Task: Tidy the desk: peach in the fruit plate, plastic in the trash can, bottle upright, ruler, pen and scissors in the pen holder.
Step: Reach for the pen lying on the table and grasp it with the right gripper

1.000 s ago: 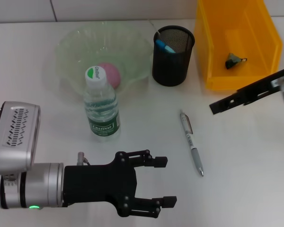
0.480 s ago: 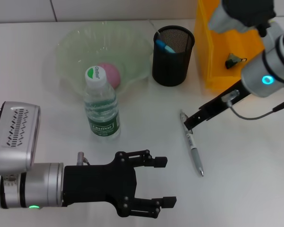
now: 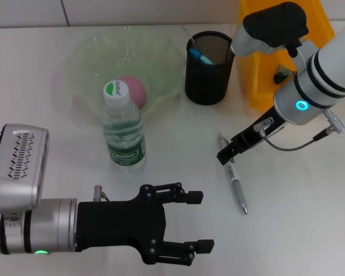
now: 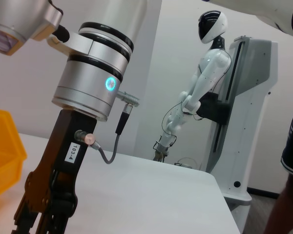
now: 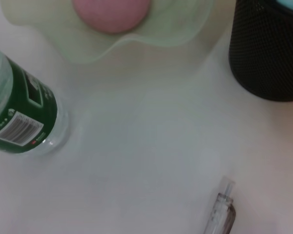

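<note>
From my head camera, the peach point(image 3: 131, 90) sits in the plate point(image 3: 86, 52), the bottle point(image 3: 123, 133) stands upright, and the pen point(image 3: 234, 183) lies on the counter point(image 3: 310, 190) under my right gripper point(image 3: 225, 156), which is open; my left gripper point(image 3: 192, 221) idles, spread apart. At my right wrist, the pen's clip end is near the holder point(image 5: 268, 48), so it is left to put away.

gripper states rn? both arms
Left claw: open, empty, low over the near desk.
Right claw: over the pen's clip end; open.

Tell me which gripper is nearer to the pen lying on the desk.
Right. The right gripper sits at the pen's upper end, just above it. The left gripper hangs open low near the robot's body, well to the pen's left and clear of it.
</note>
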